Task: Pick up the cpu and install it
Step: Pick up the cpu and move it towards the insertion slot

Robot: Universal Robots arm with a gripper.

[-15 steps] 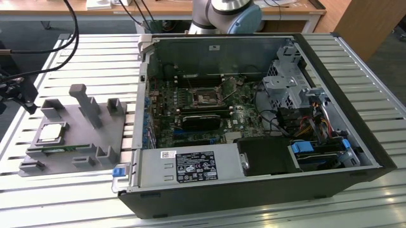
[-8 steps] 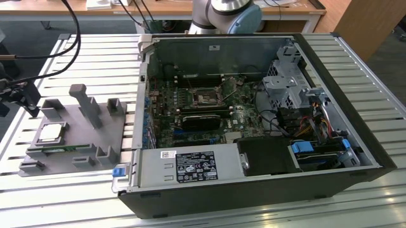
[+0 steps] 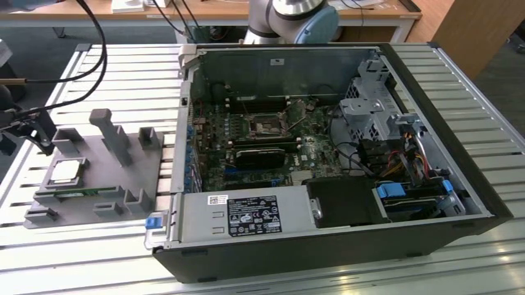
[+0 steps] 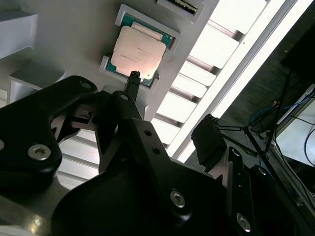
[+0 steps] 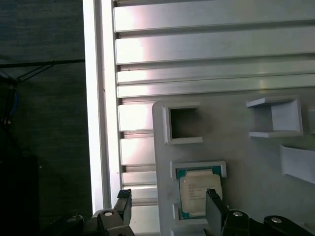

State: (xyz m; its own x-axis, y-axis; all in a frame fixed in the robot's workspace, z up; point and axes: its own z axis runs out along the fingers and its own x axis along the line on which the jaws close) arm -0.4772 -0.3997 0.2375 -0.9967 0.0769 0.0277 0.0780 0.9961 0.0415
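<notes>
The gripper (image 5: 169, 194) hangs open above the cpu (image 5: 191, 187); a walled pocket of the grey tray (image 5: 246, 162) holds it flat, unmoved.

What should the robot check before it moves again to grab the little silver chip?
1. The cpu lies flat in its pocket on the grey tray: ok.
2. The gripper is open and holds nothing: ok.
3. The gripper is centred over the cpu: looks not ok. In the first wrist view one finger crosses the chip and the other hangs past the tray's edge.
4. The computer case has its side open: ok.
5. The socket is free, with its bracket lifted: cannot tell.
</notes>
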